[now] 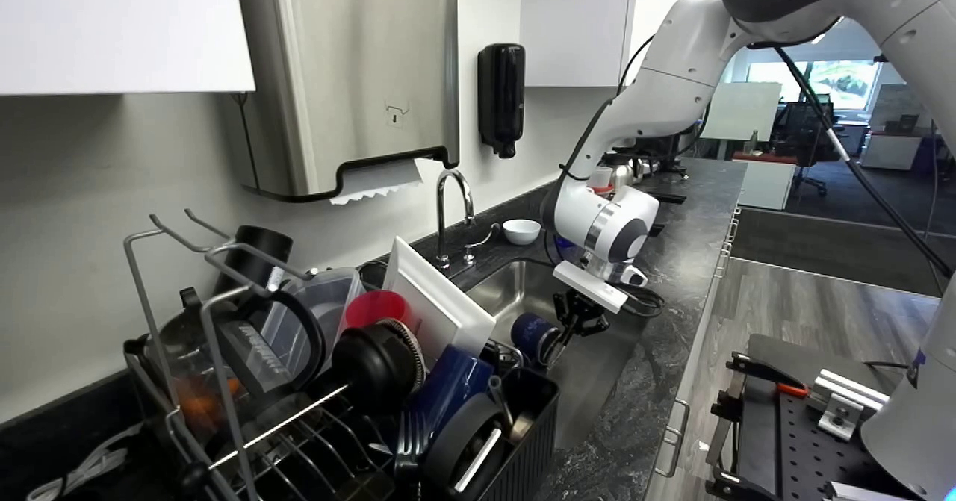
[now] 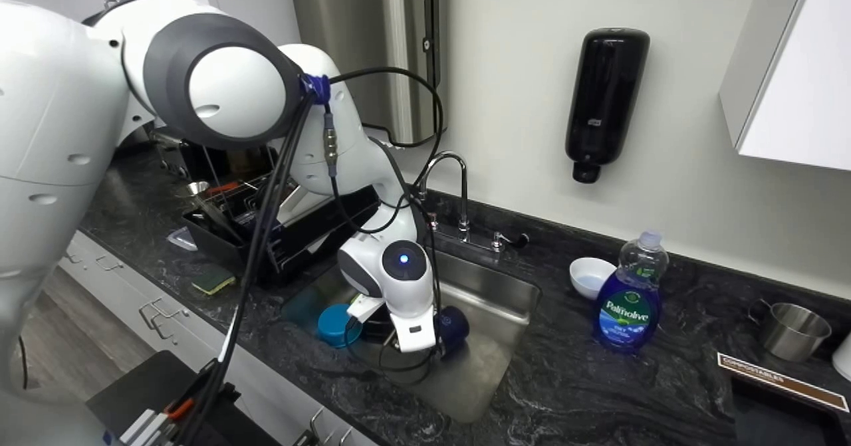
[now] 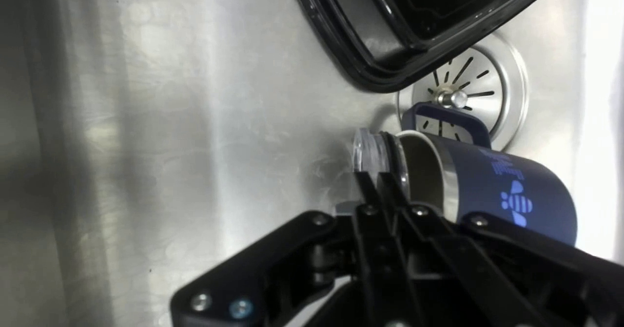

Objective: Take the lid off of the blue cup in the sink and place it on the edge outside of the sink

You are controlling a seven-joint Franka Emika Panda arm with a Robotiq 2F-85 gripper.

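Tool: jaws drawn nearly together, tips across the lower part of the lid; whether they pinch it, I cannot tell.
Lid: on edge in the sink, just in front of the mouth of the blue cup; dark interior shows past it, so it does not seal the opening.
Lid lift: probably the step in hand; test the bite with a slight raise, then draw straight away from the mouth before going up, so the cup does not roll after it.
Black tub: its corner is near the cup's handle, partly hiding the drain strainer; best kept out of the exit path.
Counter edge: flat, dark, marbled stone, the likely landing; a low release with the broad face down should stop the disc rolling.
Lid body: clear, glossy, presumably hard plastic, stepped in profile, with a black ring that looks like rubber; likely slick to hold.
Cup body: on its side, cylindrical, matte navy, bright metal lip, pale bee print.
Sink floor: steel with soft, streaky reflections.
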